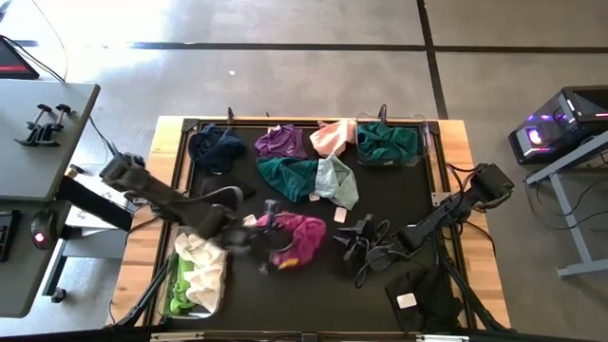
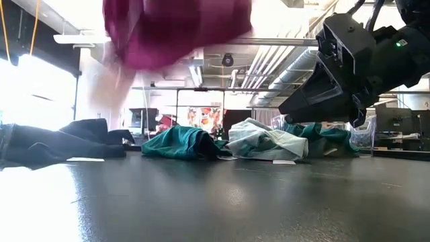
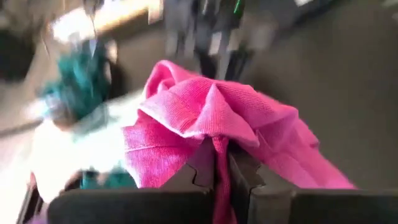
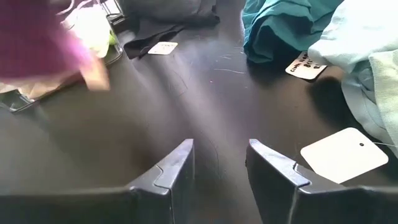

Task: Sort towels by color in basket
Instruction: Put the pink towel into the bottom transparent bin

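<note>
My left gripper (image 1: 269, 228) is shut on a magenta towel (image 1: 302, 239), which shows blurred and high up in the low view (image 2: 178, 27). My right gripper (image 1: 350, 239) hovers open just right of it, above the mat (image 4: 221, 163). A navy towel (image 1: 217, 147), a purple one (image 1: 282, 142), a pink one (image 1: 332, 138), a teal one (image 1: 288, 176) and a mint one (image 1: 337, 180) lie on the far half of the mat. A black towel (image 1: 423, 294) lies near the right corner. White and lime towels (image 1: 197, 271) fill the near-left basket, and teal towels (image 1: 388, 141) fill the far-right basket. My left gripper pinches a bunched fold of the magenta towel (image 3: 214, 146) between its two fingers (image 3: 202, 171), several layers thick. The fingers come from the table's left. The towel is lifted clear of the mat and bulges out past the fingertips in loose folds.
White paper tags lie on the mat, one beside my right gripper (image 4: 345, 155) and another by the teal towel (image 4: 306, 65). The near-left basket's rim (image 1: 171, 285) is to the left of my left gripper. Bare mat (image 1: 304, 304) lies along the near edge.
</note>
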Motion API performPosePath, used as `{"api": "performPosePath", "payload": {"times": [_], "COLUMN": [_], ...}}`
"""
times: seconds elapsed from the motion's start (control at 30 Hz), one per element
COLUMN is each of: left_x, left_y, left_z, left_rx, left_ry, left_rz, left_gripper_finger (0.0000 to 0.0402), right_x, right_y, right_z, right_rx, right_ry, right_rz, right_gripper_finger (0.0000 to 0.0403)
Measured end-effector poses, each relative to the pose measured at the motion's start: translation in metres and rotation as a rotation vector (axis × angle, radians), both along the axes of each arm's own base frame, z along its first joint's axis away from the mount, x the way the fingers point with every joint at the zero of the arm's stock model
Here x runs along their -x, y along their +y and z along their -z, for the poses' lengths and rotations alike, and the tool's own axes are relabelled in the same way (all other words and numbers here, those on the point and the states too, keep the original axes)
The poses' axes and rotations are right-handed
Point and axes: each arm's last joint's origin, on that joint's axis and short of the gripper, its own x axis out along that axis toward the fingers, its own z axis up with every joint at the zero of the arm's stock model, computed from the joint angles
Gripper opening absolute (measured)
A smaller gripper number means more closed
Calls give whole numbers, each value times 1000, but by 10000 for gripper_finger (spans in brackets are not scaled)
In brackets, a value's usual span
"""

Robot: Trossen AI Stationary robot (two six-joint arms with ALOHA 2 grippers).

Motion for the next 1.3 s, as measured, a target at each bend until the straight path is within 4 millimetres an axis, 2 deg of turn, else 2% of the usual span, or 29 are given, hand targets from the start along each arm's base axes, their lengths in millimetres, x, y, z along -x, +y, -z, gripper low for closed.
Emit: {"api": "performPosePath", "payload": {"times": [0.07, 0.17, 0.27, 0.33, 0.47, 0.53, 0.63, 0.9, 1.03, 1.17, 1.3], "left_x": [12, 31, 56, 75, 107, 115, 122, 154, 157, 155, 153], "left_y": [-16, -34, -35, -31, -25, -28, -35, -23, -20, -19, -14], "left_z": [-19, -34, -49, -48, -37, -29, -8, 79, 107, 108, 86], "left_rx": [-17, -76, -60, -7, 140, 260, 350, 226, 280, 301, 323], "left_ry": [-5, 74, 189, 324, 605, 650, 674, 893, 928, 946, 927], "left_rz": [64, 124, 77, -26, -324, -379, -450, -716, -706, -668, -644], "left_gripper_finger": [3, 2, 1, 1, 1, 1, 1, 9, 39, 91, 143], "right_x": [0, 0, 0, 0, 0, 0, 0, 0, -1, -2, -2], "right_y": [0, 0, 0, 0, 0, 0, 0, -1, -3, -3, -3], "right_z": [0, 0, 0, 0, 0, 0, 0, 0, 0, 0, -1], "right_rx": [5, 5, 7, 10, 11, 11, 11, 24, 33, 29, 26], "right_ry": [-2, -2, -1, 0, 1, 1, 1, 3, 7, 0, -2], "right_rz": [5, 6, 5, 3, 3, 3, 3, 7, 10, 11, 11], "right_gripper_finger": [138, 138, 138, 138, 138, 138, 138, 138, 138, 138, 138]}}
